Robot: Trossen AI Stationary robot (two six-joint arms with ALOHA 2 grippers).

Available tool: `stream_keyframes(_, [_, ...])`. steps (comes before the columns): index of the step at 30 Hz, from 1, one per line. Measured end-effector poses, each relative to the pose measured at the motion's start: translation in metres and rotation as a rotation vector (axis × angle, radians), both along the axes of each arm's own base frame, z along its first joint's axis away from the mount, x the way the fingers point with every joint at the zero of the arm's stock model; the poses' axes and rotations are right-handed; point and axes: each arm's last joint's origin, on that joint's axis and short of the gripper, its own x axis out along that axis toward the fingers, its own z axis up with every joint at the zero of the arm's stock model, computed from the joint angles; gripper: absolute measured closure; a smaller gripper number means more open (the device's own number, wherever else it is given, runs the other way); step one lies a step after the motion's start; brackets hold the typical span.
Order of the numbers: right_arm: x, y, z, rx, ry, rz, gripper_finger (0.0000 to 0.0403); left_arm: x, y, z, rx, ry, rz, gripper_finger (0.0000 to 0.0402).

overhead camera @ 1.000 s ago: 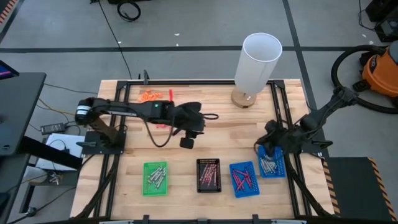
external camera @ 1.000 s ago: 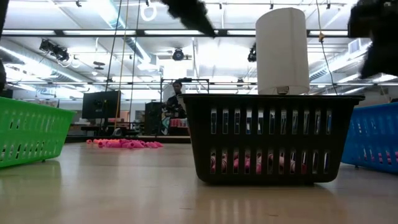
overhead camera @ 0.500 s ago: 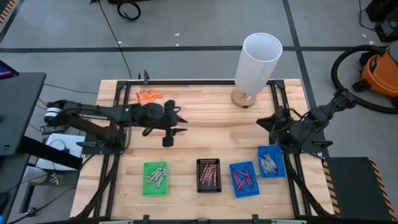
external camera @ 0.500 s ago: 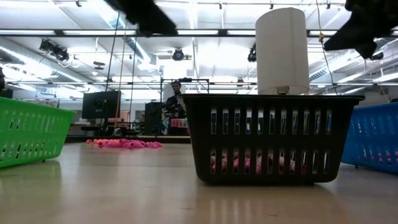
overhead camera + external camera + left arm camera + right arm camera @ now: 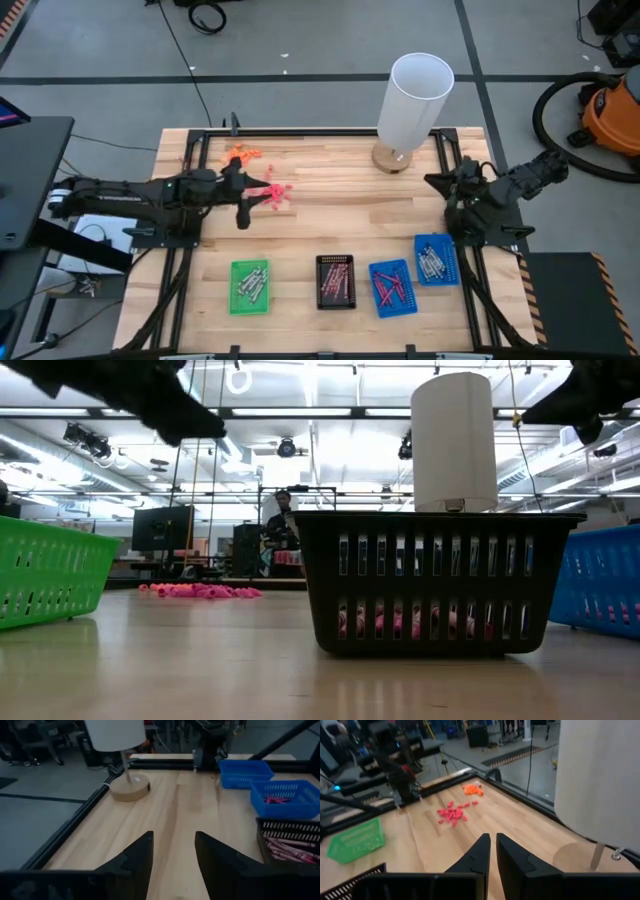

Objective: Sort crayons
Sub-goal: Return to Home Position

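Loose pink crayons (image 5: pixel 272 195) (image 5: pixel 451 813) and an orange heap (image 5: pixel 240 153) lie on the table's far left. More crayons fill a green tray (image 5: pixel 250 285), a black tray (image 5: pixel 335 282) and two blue trays (image 5: pixel 392 288) (image 5: pixel 436 260) along the near edge. My left gripper (image 5: pixel 252 193) (image 5: pixel 173 855) hovers open beside the pink crayons, on their left, pointing toward the table's right. Above the table's right side, beyond the right blue tray, my right gripper (image 5: pixel 438 183) (image 5: pixel 493 851) has its fingers all but together with nothing between them.
A tall white lamp (image 5: pixel 415 100) on a round wooden foot (image 5: pixel 393 157) stands at the far edge, right of centre. Black rails (image 5: pixel 300 133) frame the tabletop. Bare wood lies between the loose crayons and the trays. A person (image 5: pixel 283 520) stands far back in the room.
My left gripper has drawn back from mid-table toward the left edge, keeping its height, and the pink crayons now show beside it. My right gripper has left the space over the right blue tray, going up and toward the far edge.
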Motion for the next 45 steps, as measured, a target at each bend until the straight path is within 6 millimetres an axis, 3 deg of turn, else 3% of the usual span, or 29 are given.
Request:
stream_keyframes(11, [-0.021,-0.014,0.009,0.006,-0.156,-0.078,0.0365,-0.034,0.000,-0.020,-0.026,-0.173,0.016,0.0247])
stream_keyframes(18, [-0.029,-0.019,0.014,-0.038,-0.208,-0.107,0.0365,-0.042,0.000,-0.045,-0.047,-0.253,0.021,0.0247])
stream_keyframes(27, [-0.033,-0.021,0.025,-0.111,-0.245,-0.112,0.0365,-0.050,0.000,-0.063,-0.050,-0.291,0.039,0.0247])
stream_keyframes(36, [-0.045,-0.028,0.052,-0.136,-0.355,-0.101,0.0365,-0.055,-0.001,-0.083,-0.071,-0.316,0.041,0.0247])
stream_keyframes(45, [-0.020,-0.012,0.029,-0.164,-0.398,-0.037,0.0365,-0.056,-0.001,-0.085,-0.059,-0.338,0.037,0.0247])
